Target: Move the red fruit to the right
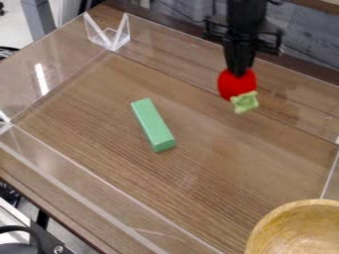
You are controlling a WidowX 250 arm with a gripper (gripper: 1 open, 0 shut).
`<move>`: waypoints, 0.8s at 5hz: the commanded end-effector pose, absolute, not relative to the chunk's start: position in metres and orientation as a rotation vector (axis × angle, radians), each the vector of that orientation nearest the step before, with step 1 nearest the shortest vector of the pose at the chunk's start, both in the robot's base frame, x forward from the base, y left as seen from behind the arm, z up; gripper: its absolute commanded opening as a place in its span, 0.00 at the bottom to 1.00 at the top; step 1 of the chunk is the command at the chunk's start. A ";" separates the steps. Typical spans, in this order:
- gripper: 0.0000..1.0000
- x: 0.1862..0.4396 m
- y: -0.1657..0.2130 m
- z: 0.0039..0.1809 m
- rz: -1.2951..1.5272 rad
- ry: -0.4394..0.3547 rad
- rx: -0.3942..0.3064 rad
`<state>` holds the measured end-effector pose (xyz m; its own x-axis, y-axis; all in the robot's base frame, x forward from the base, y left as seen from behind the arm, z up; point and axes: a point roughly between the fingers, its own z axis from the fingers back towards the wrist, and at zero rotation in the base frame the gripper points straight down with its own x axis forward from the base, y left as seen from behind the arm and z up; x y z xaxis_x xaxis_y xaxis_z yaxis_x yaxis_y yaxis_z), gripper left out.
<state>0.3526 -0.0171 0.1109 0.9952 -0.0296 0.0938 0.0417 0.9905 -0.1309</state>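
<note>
The red fruit (239,83) is a small bright-red toy with a pale yellow-green cap (247,102) pointing down to the right. It hangs a little above the wooden tray floor at the back right. My gripper (239,69) comes straight down from the top edge, black and narrow, and is shut on the red fruit's upper side. The fingertips are hard to tell apart from the fruit.
A long green block (153,124) lies flat near the middle of the floor, well left of the fruit. Clear plastic walls (54,74) ring the wooden floor. A wooden bowl rim (302,230) shows at the bottom right corner.
</note>
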 end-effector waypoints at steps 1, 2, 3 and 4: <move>0.00 0.349 -0.013 0.142 0.000 -0.177 -0.130; 0.00 0.347 -0.023 0.142 0.030 -0.184 -0.127; 0.00 0.346 -0.033 0.135 -0.002 -0.185 -0.129; 0.00 0.344 -0.031 0.132 -0.020 -0.192 -0.132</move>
<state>0.3405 -0.0327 0.1029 0.9949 -0.0046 0.1010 0.0178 0.9914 -0.1296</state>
